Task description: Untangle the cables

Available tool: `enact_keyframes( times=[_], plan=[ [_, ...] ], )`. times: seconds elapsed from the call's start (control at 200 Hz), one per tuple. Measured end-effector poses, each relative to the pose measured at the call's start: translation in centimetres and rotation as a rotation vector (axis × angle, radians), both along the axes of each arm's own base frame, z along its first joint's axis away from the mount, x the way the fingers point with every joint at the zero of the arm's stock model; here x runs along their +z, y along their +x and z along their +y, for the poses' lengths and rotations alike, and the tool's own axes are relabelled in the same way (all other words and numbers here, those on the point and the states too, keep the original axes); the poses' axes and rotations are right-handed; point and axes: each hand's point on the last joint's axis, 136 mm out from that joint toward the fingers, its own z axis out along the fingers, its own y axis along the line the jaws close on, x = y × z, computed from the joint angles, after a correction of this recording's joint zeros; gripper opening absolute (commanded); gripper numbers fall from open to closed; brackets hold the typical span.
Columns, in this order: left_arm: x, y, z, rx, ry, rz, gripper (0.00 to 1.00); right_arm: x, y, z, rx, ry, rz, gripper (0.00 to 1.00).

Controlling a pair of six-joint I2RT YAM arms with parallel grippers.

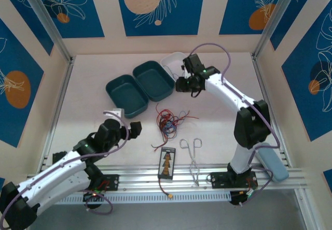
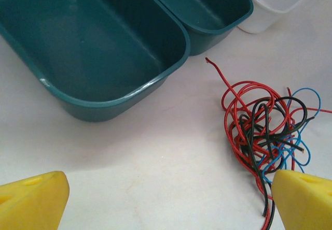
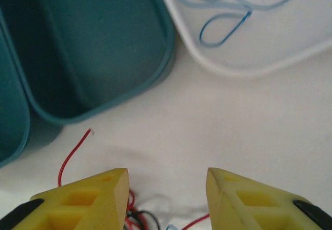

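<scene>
The cables (image 2: 262,129) were a red, blue and black tangle on a white table (image 2: 155,162), and one tray (image 2: 104,48) and its neighbour (image 2: 207,7) were dark teal. The third tray (image 3: 290,38) was white with a blue wire (image 3: 228,18), the walls (image 1: 155,7) blue with white leaf outlines and orange circles.

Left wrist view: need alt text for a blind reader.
A tangle of red, blue and black cables lies on the white table at right, close to one yellow fingertip of the open left pincer. Two empty teal trays sit behind it, a white tray at the top right corner.
</scene>
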Motion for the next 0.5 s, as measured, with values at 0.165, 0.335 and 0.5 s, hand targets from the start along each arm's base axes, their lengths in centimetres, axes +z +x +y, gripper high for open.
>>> enact_keyframes(
  times=[0.165,0.335,0.5],
  plan=[
    [0.0,1.2,-2.1,-0.036,-0.004,0.026,1.00,-2.8,-4.6,-1.2,-0.049,-0.013,0.078,0.43],
    [-0.7,2.0,-4.6,-0.095,-0.034,0.061,1.00,-4.9,-7.9,-2.3,-0.100,0.001,0.142,0.42],
    [-1.6,2.2,-5.7,-0.116,-0.064,0.096,1.00,-6.9,-9.4,-2.4,-0.124,0.032,0.191,0.38]
  ],
)
